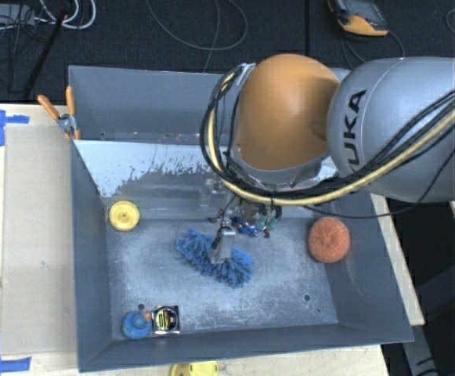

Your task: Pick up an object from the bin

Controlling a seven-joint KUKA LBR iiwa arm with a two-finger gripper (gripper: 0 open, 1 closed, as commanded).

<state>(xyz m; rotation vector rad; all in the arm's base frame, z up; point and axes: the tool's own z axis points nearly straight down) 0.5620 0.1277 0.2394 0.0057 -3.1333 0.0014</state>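
Orange wrist cover [282, 112] sits above the gripper [224, 240] over a blue frilly rag [204, 255]; yellow disc [124, 215] and orange ball [329, 239] flank it in the grey bin [133, 284].

One camera looks down into the grey metal bin [145, 276] from above and slightly to one side, near enough that the silver, orange-capped robot arm [391, 124] looms large at right.

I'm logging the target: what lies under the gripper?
A blue frilly duster-like thing on the bin floor, directly below the gripper. The gripper covers its middle, so contact cannot be judged.
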